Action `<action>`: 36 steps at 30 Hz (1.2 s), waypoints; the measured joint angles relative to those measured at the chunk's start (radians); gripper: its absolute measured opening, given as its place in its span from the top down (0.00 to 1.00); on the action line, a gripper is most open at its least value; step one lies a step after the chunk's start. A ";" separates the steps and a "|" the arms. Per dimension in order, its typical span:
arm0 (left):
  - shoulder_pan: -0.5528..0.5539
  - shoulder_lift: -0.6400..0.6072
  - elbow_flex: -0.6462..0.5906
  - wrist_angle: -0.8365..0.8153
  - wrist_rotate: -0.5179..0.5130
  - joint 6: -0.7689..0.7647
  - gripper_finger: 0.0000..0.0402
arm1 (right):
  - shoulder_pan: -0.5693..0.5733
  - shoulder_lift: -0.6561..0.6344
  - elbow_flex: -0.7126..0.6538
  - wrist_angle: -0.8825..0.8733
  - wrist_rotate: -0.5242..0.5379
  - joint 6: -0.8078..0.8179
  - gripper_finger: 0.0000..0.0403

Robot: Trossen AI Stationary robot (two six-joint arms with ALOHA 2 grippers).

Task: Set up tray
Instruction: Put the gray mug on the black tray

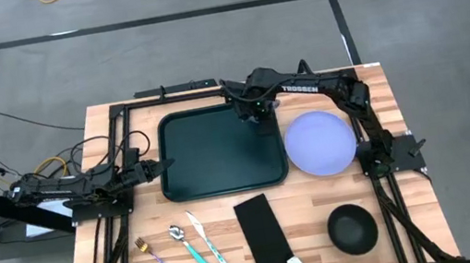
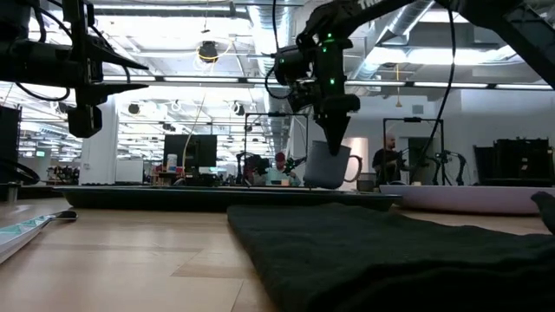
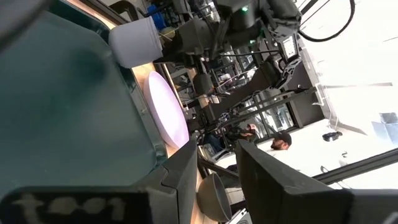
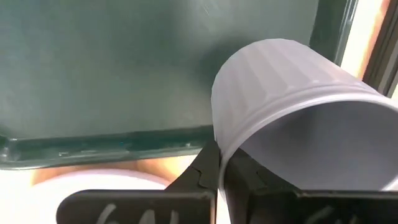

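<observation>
Cup hung over the tray's far right corner

Your right claw (image 4: 219,167) pinched the cup (image 4: 292,118) by its rim, tilted above the tray (image 1: 210,149) mid-desk; released so, it could topple. Left claw (image 1: 158,168) waited part-open beside the tray's left edge.

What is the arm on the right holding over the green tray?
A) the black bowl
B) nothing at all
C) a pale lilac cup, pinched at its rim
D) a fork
C: the right wrist view shows the right tool shut on the rim of the pale lilac cup, tilted above the tray, while the fork and black bowl lie on the table.
</observation>
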 joint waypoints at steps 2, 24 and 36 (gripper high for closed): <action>0.000 0.000 0.000 0.000 0.000 0.000 0.75 | -0.002 0.020 -0.001 -0.027 0.000 0.016 1.00; 0.000 0.000 0.000 0.000 0.010 0.009 0.75 | 0.006 0.112 0.126 -0.071 0.034 0.048 0.91; 0.000 0.000 0.000 0.000 0.011 0.009 0.75 | 0.011 0.112 0.127 -0.083 0.048 0.108 0.84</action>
